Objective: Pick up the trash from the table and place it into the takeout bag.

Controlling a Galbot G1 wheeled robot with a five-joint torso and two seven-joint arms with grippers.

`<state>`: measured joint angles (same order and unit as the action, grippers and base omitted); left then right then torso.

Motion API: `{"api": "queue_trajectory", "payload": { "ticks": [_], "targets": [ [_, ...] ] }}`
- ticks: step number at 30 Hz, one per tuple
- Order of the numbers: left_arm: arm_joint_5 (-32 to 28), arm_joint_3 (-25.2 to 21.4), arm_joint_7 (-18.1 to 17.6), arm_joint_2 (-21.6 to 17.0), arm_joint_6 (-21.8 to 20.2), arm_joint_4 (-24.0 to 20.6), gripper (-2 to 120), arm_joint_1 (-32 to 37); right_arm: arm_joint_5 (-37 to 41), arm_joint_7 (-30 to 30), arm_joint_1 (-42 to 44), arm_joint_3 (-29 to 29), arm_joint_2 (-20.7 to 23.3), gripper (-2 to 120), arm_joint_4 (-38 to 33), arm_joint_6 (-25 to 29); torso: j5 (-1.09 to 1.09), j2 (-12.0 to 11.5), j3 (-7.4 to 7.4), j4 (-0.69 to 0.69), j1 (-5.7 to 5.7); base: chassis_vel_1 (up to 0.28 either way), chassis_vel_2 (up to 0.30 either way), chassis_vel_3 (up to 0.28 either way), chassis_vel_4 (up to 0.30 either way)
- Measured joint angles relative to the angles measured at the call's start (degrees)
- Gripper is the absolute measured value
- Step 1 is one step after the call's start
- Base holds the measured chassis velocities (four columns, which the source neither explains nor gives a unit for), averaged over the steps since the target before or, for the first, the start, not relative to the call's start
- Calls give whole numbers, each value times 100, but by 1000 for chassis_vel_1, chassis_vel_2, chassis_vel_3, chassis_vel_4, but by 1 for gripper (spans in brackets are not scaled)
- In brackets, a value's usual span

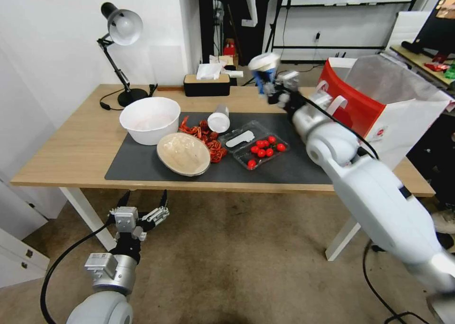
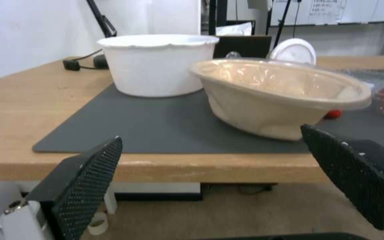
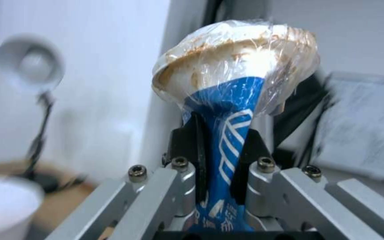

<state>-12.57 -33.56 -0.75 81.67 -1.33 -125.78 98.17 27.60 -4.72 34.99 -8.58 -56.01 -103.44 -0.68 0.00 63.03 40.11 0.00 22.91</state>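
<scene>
blue-and-white paper cup [image 1: 263,71], squeezed flat in the right tool [image 1: 271,89], hangs above the table [image 1: 71,148] beside the takeout bag [image 1: 374,106], arm outstretched; left tool [image 1: 142,205] waits spread wide, low before the table.

The table [image 1: 71,148] was long and made of light wood, with white legs. A dark grey mat [image 1: 156,170] lay flat on it. A black desk lamp [image 1: 124,44] stood at the back near the wall, beside a black tissue box [image 1: 206,84]. The takeout bag [image 1: 379,106] sat at the right end of the table.
</scene>
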Motion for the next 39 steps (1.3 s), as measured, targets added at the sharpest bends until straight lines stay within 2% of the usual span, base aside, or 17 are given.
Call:
{"api": "queue_trajectory", "payload": {
  "ticks": [2,4,5,6,9,18,20,22,25,26,28,29,32,33,35,37,39],
  "targets": [
    [1,6,1,0,2,15,100,1,-34,-110,125,-182,70,8,-101,183,1,0,0,-1,0,0,0,0,0],
    [4,34,4,3,4,39,100,-5,-147,-562,360,-555,215,7,-315,241,0,0,0,0,0,0,0,0,0],
    [5,49,5,8,5,49,100,-7,-201,-839,454,-685,267,7,-402,126,0,0,0,1,0,0,0,0,0],
    [5,49,5,8,5,49,100,-7,-201,-839,454,-685,267,7,-402,126,0,0,0,1,0,0,0,0,0],
    [7,66,9,8,8,67,100,-13,-257,-1605,675,-961,384,7,-542,-400,2,0,0,-1,0,0,0,0,0],
    [-4,66,81,-6,10,32,100,-10,-150,-1808,696,-1058,470,7,-480,-593,0,0,0,1,1,0,0,0,0],
    [-6,53,82,-9,10,23,100,-9,-118,-1945,667,-1051,468,7,-506,-834,0,0,0,1,1,0,0,0,0],
    [-7,47,86,-9,10,19,100,-4,-108,-1986,656,-1052,473,10,-529,-957,1,0,0,1,1,0,0,0,0],
    [-7,42,98,-5,10,6,100,2,-29,-2147,576,-1100,533,25,-515,-1265,0,0,0,1,1,0,0,0,0],
    [-7,42,98,-5,10,6,100,2,-29,-2147,576,-1100,533,25,-515,-1265,0,0,0,1,1,0,0,0,0],
    [-5,46,98,-1,10,0,100,-1,87,-2256,547,-1142,582,35,-484,-1368,1,0,0,0,1,0,0,0,0],
    [-5,46,98,-1,10,0,100,-1,87,-2256,547,-1142,582,35,-484,-1368,1,0,0,0,1,0,0,0,0],
    [12,60,98,9,7,-2,100,-4,275,-2369,554,-1194,661,51,-525,-1539,0,0,0,0,1,0,0,0,0],
    [12,60,98,9,7,-2,100,-4,275,-2369,554,-1194,661,51,-525,-1539,0,0,0,0,1,0,0,0,0],
    [21,66,98,11,1,-15,100,-6,324,-2394,552,-1204,694,61,-537,-1621,0,0,0,0,1,0,0,0,0],
    [23,66,98,11,0,-21,100,-6,328,-2395,550,-1204,698,65,-537,-1633,0,0,0,0,1,0,0,0,0],
    [25,64,96,10,-3,-38,100,0,403,-2409,548,-1205,712,75,-572,-1742,1,-1,0,0,1,0,0,0,0]
  ]
}}
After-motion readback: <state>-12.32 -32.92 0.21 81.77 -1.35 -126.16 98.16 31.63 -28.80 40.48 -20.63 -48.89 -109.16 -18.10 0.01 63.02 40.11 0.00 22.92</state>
